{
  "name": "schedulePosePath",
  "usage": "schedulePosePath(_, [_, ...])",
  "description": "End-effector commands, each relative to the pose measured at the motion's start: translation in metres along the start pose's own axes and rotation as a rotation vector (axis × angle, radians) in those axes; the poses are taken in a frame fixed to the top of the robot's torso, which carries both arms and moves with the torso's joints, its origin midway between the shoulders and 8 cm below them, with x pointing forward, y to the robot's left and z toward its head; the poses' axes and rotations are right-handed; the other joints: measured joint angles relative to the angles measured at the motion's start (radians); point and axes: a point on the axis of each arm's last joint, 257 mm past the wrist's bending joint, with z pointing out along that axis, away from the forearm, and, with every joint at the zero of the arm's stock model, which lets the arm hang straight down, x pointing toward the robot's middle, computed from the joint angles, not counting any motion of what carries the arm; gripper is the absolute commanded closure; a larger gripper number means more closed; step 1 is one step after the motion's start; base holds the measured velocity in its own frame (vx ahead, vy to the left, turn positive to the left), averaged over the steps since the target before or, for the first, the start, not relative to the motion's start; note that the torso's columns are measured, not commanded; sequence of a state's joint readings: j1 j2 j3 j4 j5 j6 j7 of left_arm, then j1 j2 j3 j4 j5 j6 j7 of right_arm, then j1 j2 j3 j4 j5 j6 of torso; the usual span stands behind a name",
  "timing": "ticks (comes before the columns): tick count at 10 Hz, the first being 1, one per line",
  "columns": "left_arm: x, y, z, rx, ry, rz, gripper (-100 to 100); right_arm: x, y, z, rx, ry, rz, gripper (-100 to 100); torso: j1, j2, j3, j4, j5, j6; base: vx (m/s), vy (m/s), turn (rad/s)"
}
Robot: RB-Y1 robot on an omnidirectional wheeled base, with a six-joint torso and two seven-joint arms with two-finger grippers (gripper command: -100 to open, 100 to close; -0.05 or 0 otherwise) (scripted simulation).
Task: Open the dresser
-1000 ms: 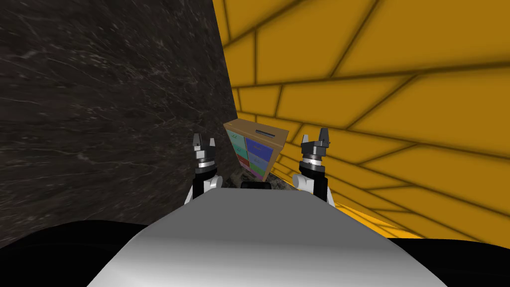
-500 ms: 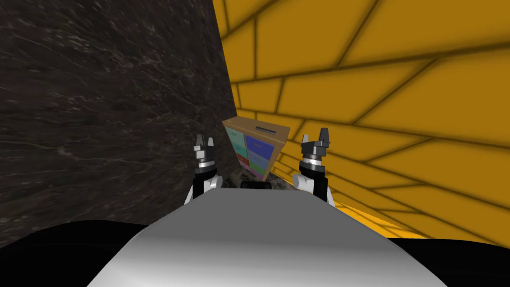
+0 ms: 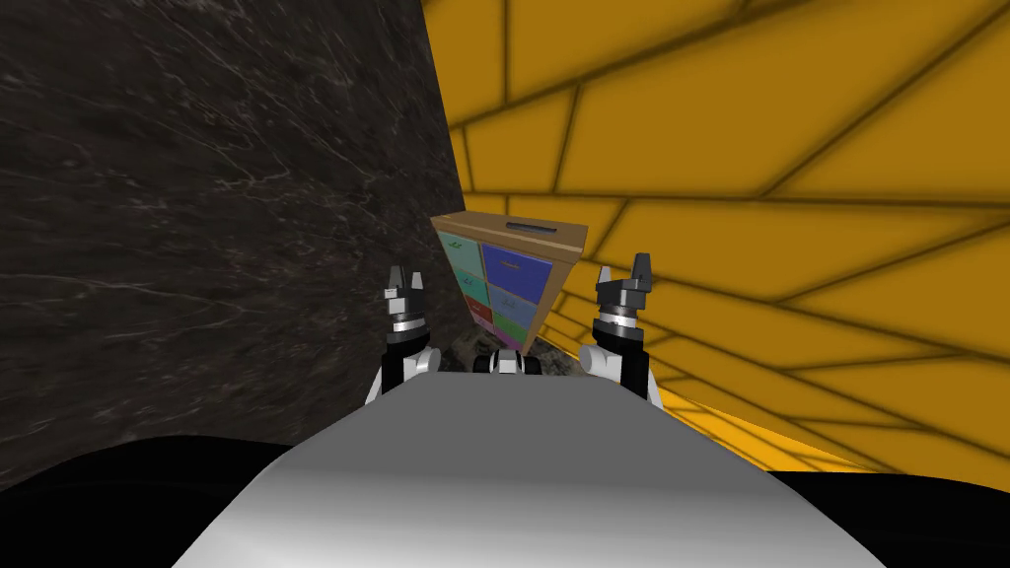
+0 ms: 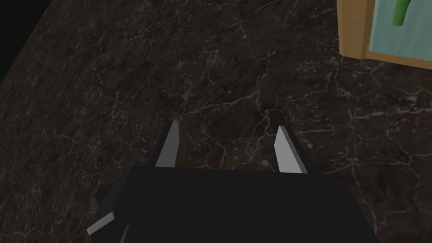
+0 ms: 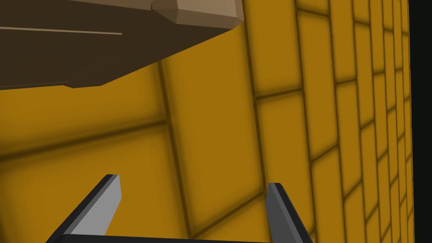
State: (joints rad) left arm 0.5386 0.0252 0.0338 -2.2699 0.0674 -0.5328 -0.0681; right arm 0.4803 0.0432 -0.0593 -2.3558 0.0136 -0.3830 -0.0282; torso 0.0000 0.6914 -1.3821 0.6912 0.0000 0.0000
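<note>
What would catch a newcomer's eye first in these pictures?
A yellow tiled surface on the right meets a dark marbled surface on the left. At their seam stands a brown dresser with coloured drawer fronts; the left gripper and right gripper are raised short of it, fingers open.

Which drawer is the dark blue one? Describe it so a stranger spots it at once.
Look where the dark marbled surface meets the yellow tiled surface: a brown-framed dresser with coloured drawer fronts stands there. Just under its top, beside a teal front, the dark blue drawer front is the only deep blue panel.
</note>
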Motion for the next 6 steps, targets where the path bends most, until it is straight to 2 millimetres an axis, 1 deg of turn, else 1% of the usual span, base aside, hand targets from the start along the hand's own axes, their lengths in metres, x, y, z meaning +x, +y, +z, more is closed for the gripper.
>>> schedulePosePath(1, [0.012, 0.014, -0.002, -0.024, 0.065, 0.015, -100, 0.000, 0.000, 0.000, 0.001, 0.000, 0.000, 0, 0.000, 0.034, -0.069, 0.033, 0.000, 0.000, -0.008, -0.022, -0.057])
schedulePosePath(2, [0.020, 0.027, -0.005, -0.048, 0.097, 0.020, -100, 0.000, 0.000, 0.000, 0.001, 0.000, 0.000, 0, -0.001, 0.043, -0.088, 0.043, 0.000, 0.000, -0.015, -0.038, -0.109])
schedulePosePath(3, [0.023, 0.035, -0.007, -0.062, 0.109, 0.022, -100, 0.000, 0.000, 0.000, 0.001, 0.000, 0.000, 0, -0.001, 0.046, -0.093, 0.046, 0.000, 0.000, -0.020, -0.035, -0.080])
schedulePosePath(4, [0.030, 0.050, -0.012, -0.092, 0.130, 0.022, -100, 0.000, 0.000, 0.000, 0.001, 0.000, 0.000, 0, -0.001, 0.047, -0.093, 0.047, 0.000, 0.000, -0.027, -0.036, -0.100])
schedulePosePath(5, [0.030, 0.050, -0.012, -0.092, 0.130, 0.022, -100, 0.000, 0.000, 0.000, 0.001, 0.000, 0.000, 0, 0.000, 0.047, -0.093, 0.047, 0.000, 0.000, -0.020, -0.030, -0.039])
schedulePosePath(6, [0.034, 0.058, -0.014, -0.107, 0.138, 0.021, -100, 0.000, 0.000, 0.000, 0.001, 0.000, 0.000, 0, 0.000, 0.047, -0.094, 0.047, 0.000, 0.000, -0.008, -0.025, -0.034])
